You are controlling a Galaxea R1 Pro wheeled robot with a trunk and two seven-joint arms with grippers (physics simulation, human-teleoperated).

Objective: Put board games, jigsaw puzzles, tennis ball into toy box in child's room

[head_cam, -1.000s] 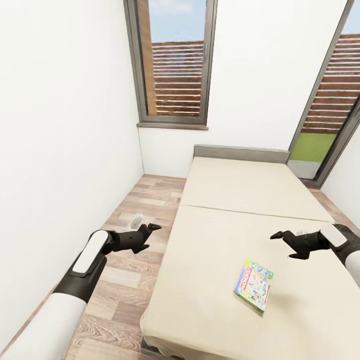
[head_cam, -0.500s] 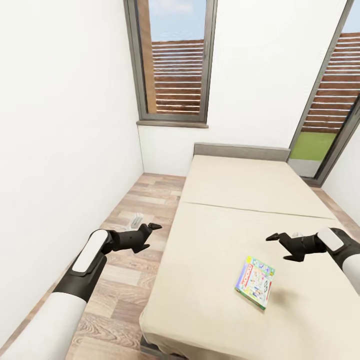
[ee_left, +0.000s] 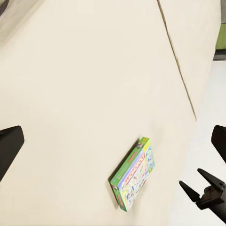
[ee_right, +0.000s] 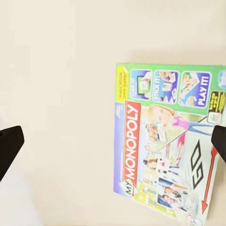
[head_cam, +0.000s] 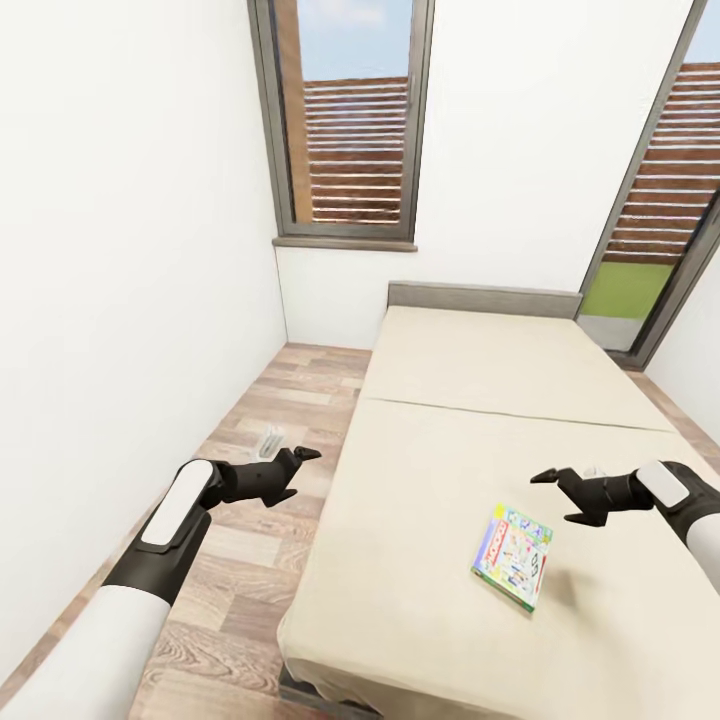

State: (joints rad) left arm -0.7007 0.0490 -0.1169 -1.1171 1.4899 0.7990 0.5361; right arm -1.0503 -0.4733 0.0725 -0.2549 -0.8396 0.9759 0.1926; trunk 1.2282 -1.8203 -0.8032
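One board game [head_cam: 513, 553], a green-edged box lettered MY MONOPOLY, lies flat on the beige mattress of the bed [head_cam: 430, 480], near its foot end. My right gripper [head_cam: 553, 498] hovers open just above and to the right of the box. In the right wrist view the board game [ee_right: 165, 141] lies off to the right, reaching under the right fingertip. My left gripper [head_cam: 300, 472] is open over the floor beside the bed, holding nothing. The left wrist view looks across the mattress at the board game [ee_left: 134, 173] and the right gripper [ee_left: 202, 193].
A white wall [head_cam: 120, 250] runs close along the left. A narrow strip of wood-plank floor [head_cam: 250, 520] lies between the wall and the bed, with a small white object [head_cam: 270, 440] on it. A window [head_cam: 345, 120] and a glass door [head_cam: 650, 230] stand behind the grey headboard [head_cam: 485, 298].
My right gripper has moved a little lower and leftward, closer to the board game. The head view has shifted slightly. The left arm has barely moved.
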